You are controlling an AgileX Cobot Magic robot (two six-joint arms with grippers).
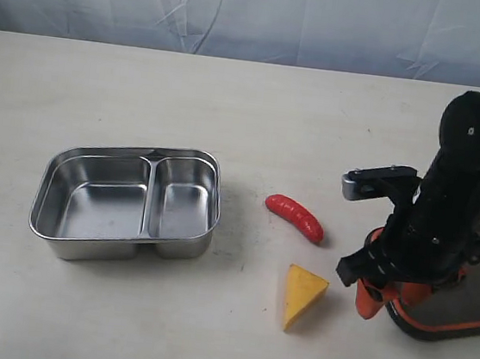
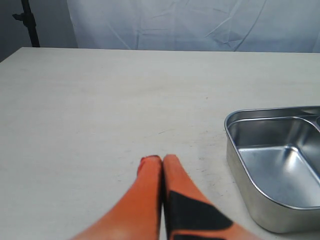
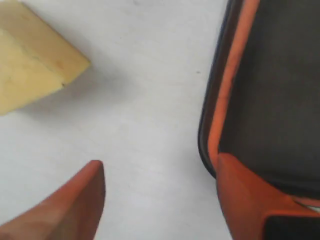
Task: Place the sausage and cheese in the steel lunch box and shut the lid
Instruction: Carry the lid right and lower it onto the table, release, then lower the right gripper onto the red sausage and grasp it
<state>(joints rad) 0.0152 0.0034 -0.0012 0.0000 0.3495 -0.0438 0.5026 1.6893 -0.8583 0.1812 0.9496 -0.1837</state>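
Right gripper (image 3: 160, 167), jaws apart at the edge of the lid (image 3: 275, 90), could pinch it instead of the nearby cheese (image 1: 303, 295) if closed now, while the sausage (image 1: 295, 217) lies outside the empty steel lunch box (image 1: 93, 248).

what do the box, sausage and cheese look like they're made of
Box: polished metal, likely stainless steel, given the mirror-like reflections on its walls. Sausage: probably plastic or rubber, glossy red with bright highlights. Cheese: matte yellow-orange with no shine. It could be foam, wood or dull plastic; the look leaves it open.
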